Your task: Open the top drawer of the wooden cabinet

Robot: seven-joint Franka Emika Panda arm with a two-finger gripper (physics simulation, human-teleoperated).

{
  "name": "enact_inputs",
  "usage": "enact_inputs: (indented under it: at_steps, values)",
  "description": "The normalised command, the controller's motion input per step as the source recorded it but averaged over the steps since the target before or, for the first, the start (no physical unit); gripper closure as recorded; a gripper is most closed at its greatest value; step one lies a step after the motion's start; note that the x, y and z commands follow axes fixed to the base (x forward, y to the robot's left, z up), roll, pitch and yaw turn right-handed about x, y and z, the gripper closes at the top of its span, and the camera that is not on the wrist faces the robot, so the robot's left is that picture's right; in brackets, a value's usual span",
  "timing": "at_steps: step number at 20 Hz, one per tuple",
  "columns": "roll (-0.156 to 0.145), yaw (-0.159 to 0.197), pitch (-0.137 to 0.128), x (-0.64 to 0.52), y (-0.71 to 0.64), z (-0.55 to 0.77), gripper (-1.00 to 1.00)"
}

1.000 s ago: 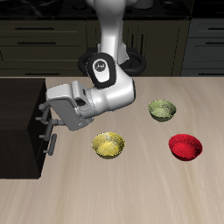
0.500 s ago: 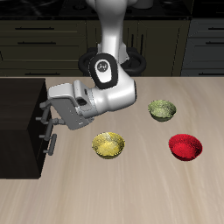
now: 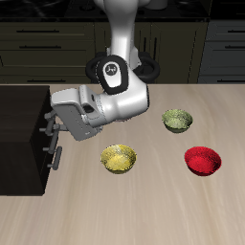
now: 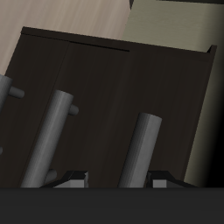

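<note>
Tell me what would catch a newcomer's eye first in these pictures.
Probably the big white robot arm reaching sideways, its tool right up against the front of the wooden cabinet at the table's edge, level with the top drawer's grey handle. Next, three small bowls stand out on the pale table: a yellow bowl nearest the arm, an olive-green bowl farther back, and a bright red bowl.

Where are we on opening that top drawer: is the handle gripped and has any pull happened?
Done: the gripper is at the wooden cabinet front, level with the top drawer handle. In hand: lining up on the handle; the wrist view shows the grey bars very close, but I cannot tell whether the fingers have closed. Left: the grasp, if not yet made, and the whole pull, since the drawer front looks flush, not slid out.
</note>
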Motion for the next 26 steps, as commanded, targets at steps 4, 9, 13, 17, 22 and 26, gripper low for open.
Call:
enact_inputs:
  at_steps: [4,9,13,17,22,26]
  values:
    - [0.017,-0.010,-0.004,0.04,0.02,0.03,1.00]
    - [0.004,-0.006,0.000,0.02,0.00,-0.01,1.00]
    - [0.011,0.000,-0.004,0.01,0.00,0.00,1.00]
    - [0.033,0.000,-0.014,0.07,0.13,-0.01,1.00]
    - [0.054,-0.011,-0.019,0.09,0.30,0.07,1.00]
    - [0.046,-0.005,-0.027,0.05,0.26,0.15,1.00]
